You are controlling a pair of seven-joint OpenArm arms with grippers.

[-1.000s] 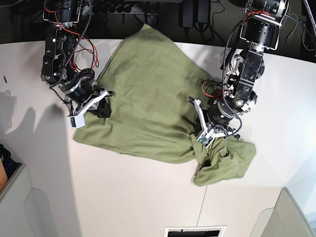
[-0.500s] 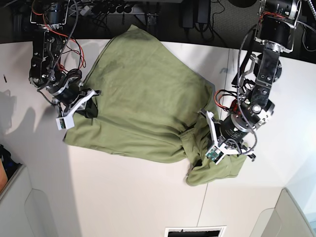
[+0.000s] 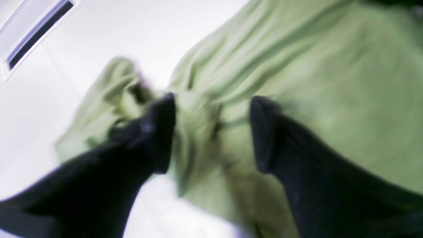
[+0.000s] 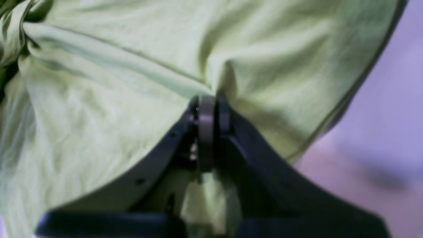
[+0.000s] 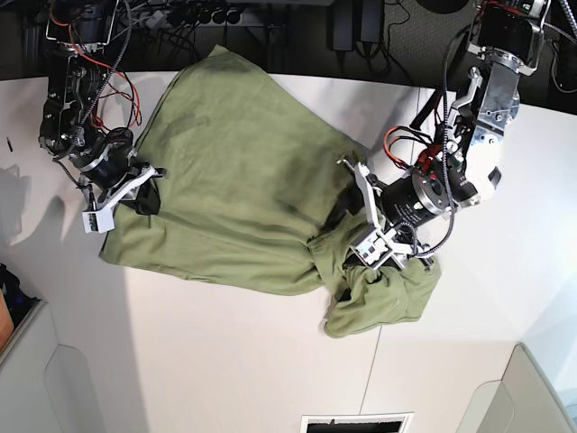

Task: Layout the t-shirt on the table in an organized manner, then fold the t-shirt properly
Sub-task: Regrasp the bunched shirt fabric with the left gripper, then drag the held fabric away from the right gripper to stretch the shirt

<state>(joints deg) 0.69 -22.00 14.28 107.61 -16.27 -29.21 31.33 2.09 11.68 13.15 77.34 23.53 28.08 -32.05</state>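
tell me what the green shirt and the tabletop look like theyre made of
The t-shirt: looks like soft matte knit fabric, probably cotton; it creases, bunches into loose folds and shows no sheen.

The table: a hard, smooth white panel surface, perhaps laminate or painted board; it looks flat and even, with thin dark seams between panels. The exact material can't be told.

Olive t-shirt (image 5: 239, 171) spread wrinkled on white table (image 5: 225, 361), one corner bunched
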